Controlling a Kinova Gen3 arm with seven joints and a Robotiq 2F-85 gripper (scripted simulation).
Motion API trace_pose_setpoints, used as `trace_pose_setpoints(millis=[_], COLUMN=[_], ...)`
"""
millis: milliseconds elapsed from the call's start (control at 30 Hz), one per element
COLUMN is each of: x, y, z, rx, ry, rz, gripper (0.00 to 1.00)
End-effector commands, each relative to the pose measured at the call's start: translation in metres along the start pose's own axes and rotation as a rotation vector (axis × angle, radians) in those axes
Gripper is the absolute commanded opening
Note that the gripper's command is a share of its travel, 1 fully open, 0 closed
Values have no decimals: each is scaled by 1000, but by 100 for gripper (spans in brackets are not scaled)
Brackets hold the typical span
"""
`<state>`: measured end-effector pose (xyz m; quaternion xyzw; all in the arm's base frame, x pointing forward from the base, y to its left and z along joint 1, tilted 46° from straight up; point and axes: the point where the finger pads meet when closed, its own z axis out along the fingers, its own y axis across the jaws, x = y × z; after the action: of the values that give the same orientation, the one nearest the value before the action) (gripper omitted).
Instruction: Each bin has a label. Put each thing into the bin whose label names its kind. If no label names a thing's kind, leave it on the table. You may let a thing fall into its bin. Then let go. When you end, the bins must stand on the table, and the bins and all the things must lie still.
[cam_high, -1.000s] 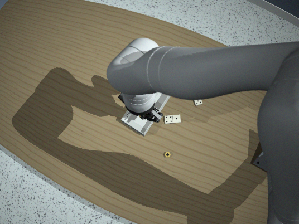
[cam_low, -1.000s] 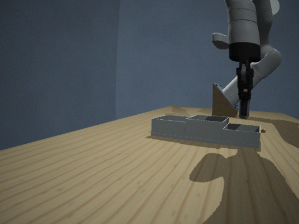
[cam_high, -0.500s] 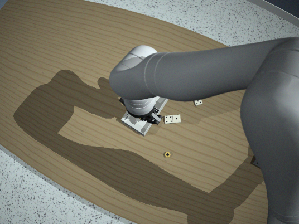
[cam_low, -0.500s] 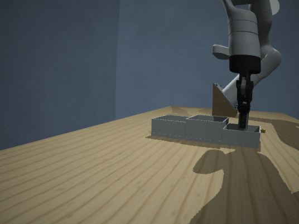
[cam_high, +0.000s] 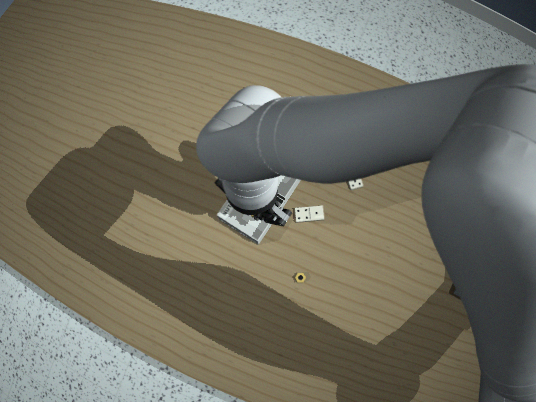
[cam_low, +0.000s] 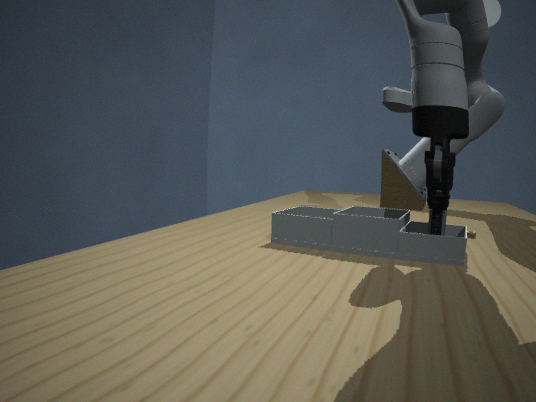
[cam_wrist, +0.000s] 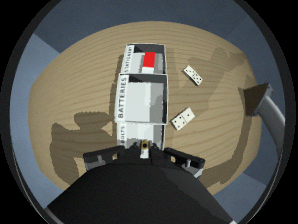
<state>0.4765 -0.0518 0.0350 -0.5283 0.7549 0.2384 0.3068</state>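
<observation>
Three grey bins stand in a row (cam_low: 367, 232), also seen in the wrist view (cam_wrist: 143, 96), and are mostly hidden under my arm in the top view (cam_high: 250, 225). My gripper (cam_low: 436, 225) points straight down with its fingertips inside the end bin (cam_low: 432, 244). It is shut on a small brass-coloured thing (cam_wrist: 144, 144), too small to name for sure. A red thing (cam_wrist: 149, 62) lies in the far bin. Two white dominoes (cam_high: 308, 213) (cam_high: 355, 184) lie on the table beside the bins. A brass nut (cam_high: 300, 276) lies further out.
A brown wedge-shaped block (cam_low: 397, 185) stands behind the bins near the arm's base. Labels run along the bins' side (cam_wrist: 123, 92) and are readable in the wrist view. The table edge runs along the lower left (cam_high: 75, 320).
</observation>
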Motion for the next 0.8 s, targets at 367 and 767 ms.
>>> trace_pose_setpoints(millis=[367,767], x=[0,0], y=[-1,-1], z=[-1,-6], rx=[2,2], ry=[1,1], rz=[0,0], gripper=[31,31])
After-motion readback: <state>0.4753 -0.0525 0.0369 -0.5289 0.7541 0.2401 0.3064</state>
